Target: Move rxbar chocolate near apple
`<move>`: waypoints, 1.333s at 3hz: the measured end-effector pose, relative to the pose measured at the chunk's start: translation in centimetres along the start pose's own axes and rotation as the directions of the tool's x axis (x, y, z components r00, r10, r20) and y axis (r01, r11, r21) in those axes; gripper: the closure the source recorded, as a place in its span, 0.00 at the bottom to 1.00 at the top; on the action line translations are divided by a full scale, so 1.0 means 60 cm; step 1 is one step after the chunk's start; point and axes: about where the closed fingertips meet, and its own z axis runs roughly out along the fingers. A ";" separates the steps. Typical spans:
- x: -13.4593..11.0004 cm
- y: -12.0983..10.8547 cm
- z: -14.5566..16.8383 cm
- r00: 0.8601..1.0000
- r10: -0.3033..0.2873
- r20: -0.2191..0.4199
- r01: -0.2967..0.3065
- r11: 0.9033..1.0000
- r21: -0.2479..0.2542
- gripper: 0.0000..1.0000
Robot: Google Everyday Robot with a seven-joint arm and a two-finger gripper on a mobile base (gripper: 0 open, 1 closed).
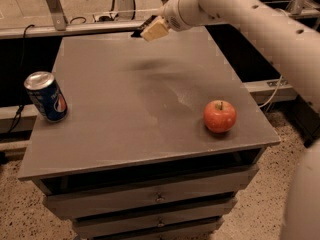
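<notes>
The red-orange apple (220,116) stands on the grey table (125,129) near its right front corner. My gripper (149,30) hangs in the air above the table's far edge, with its shadow on the tabletop below. It is shut on a thin black object, the rxbar chocolate (139,30), whose dark end sticks out to the left of the cream fingers (156,30). Most of the bar is hidden by the fingers. The gripper is far behind and to the left of the apple.
A blue soda can (46,96) stands upright at the table's left edge. Drawers (160,198) sit under the tabletop. A metal rail (75,29) runs behind the table. My white arm (270,29) reaches in from the right.
</notes>
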 end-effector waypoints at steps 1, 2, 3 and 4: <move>-0.040 -0.007 -0.100 0.997 -0.064 -0.033 0.067 0.995 0.071 1.00; 0.009 -0.005 -0.166 0.990 0.004 -0.139 0.003 0.999 0.053 1.00; 0.068 -0.004 -0.206 0.978 0.101 -0.180 -0.099 0.995 0.022 1.00; 0.130 0.009 -0.232 0.957 0.209 -0.203 -0.218 0.976 -0.022 1.00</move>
